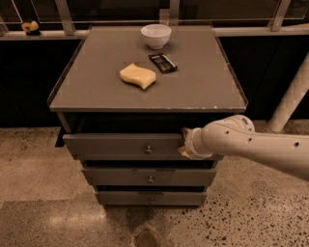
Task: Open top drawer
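The gripper (185, 143) is set against the top drawer (116, 144), right of its knob (148, 150) — seemingly for pulling; whether it is closed cannot be told.

tabletop (203, 82): bowl (156, 35), sponge (138, 76), packet (163, 62); claw (185, 141) under its edge

A speckled floor (251, 217) runs to 1 white post (292, 96) and, perhaps, dark windows (116, 9) behind a rail (43, 34).

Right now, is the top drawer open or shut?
Partly open: the top drawer front juts past the two lower fronts. The gripper is at its right end.
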Controlling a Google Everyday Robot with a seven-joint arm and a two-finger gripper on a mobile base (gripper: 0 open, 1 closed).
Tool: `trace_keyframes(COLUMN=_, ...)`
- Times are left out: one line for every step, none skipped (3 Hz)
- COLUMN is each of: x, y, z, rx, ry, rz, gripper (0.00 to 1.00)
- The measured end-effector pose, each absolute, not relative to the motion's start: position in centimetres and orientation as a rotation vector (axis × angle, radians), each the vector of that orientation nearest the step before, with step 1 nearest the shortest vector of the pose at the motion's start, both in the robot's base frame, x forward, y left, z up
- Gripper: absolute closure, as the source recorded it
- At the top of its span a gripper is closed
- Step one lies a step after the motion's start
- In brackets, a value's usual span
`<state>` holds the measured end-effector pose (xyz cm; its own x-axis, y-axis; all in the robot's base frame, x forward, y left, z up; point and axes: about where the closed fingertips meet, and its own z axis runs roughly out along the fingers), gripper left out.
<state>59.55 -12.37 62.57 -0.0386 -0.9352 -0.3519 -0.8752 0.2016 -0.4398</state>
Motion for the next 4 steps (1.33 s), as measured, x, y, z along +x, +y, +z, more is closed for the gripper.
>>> trace_keyframes(x=59.6, y=-12.4, z=62.7, rx=-1.68, ry=1.917, rz=-0.138, gripper=1.0)
trace_keyframes(x=58.9, y=-12.5, z=63.0, rx=-1.678, ry=1.919, rz=-0.13, gripper=1.0)
trace_keyframes(x=58.9, y=-12.5, z=63.0, rx=-1.678, ry=1.919, rz=-0.13, gripper=1.0)
trace_keyframes(x=58.4, y=-12.2, z=62.8, rx=-1.705, ry=1.905, rz=-0.138, gripper=1.0)
